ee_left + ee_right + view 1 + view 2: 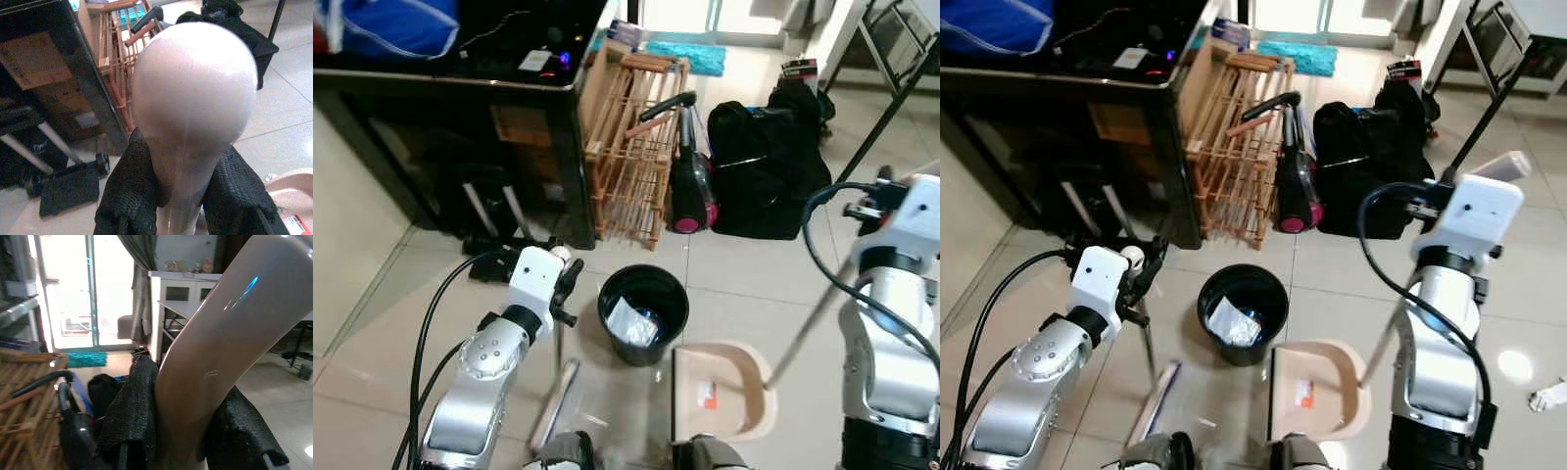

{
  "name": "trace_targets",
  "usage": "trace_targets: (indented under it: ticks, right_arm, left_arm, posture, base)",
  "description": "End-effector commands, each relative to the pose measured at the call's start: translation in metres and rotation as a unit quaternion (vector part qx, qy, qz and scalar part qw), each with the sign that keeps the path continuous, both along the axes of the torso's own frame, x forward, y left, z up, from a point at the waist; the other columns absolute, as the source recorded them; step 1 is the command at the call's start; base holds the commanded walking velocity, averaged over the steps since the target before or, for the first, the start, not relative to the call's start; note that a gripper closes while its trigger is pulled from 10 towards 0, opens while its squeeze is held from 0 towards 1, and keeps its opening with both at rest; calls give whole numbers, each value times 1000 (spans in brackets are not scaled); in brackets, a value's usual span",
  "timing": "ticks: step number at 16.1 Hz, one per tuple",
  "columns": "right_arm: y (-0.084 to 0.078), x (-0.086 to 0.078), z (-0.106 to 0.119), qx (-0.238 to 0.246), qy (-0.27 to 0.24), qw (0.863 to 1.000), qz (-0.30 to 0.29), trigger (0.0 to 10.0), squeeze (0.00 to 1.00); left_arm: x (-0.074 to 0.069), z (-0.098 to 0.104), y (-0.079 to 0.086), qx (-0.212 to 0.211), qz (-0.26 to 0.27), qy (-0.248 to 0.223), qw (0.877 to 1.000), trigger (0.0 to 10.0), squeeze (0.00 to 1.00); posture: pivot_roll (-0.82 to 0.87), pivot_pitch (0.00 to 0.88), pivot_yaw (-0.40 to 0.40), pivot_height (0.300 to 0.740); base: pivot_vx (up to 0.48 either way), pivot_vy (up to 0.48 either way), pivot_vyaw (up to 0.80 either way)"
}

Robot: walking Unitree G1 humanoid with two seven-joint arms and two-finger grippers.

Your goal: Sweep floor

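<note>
My left gripper [564, 277] is shut on the rounded pale top of the broom handle [193, 93]. Its black fingers [132, 191] clamp the neck on both sides. The broom shaft runs down to the broom head [554, 401] on the tiles, left of the black bin. My right gripper [181, 431] is shut on the beige dustpan handle [220, 333], which slants down to the beige dustpan [741, 374] lying flat on the floor right of the bin. A small red-and-white label is stuck to the pan.
A black bin [643, 311] holding crumpled paper stands between broom and dustpan. Behind it are a wooden rack [631, 147], a black-and-pink vacuum [686, 191], a black bag [764, 166] and a dark cabinet [460, 117]. A white scrap [1547, 397] lies on the tiles at right.
</note>
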State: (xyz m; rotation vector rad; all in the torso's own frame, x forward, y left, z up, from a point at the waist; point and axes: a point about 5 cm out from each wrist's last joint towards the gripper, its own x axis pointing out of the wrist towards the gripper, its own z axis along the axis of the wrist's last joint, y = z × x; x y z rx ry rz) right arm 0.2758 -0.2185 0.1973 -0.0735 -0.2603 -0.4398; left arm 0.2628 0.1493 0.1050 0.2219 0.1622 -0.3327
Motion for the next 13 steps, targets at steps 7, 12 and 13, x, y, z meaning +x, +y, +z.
trace_targets:
  ticks: [7,12,13]
  right_arm:
    - [12,-11,-12,29,10,999,18,10000,0]
    - [17,-19,-9,44,-28,998,25,10000,0]
    - [18,-20,-12,45,-22,998,29,10000,0]
  left_arm:
    - [6,11,-2,9,2,-23,1000,10000,0]
    - [8,16,9,11,42,-47,998,10000,0]
    - [9,16,11,16,50,-49,997,10000,0]
  posture:
    - [-49,140,14,740]
    - [-36,158,9,740]
    - [-26,168,7,740]
  base:
    - [-199,0,0]
    - [0,0,0]
    - [0,0,0]
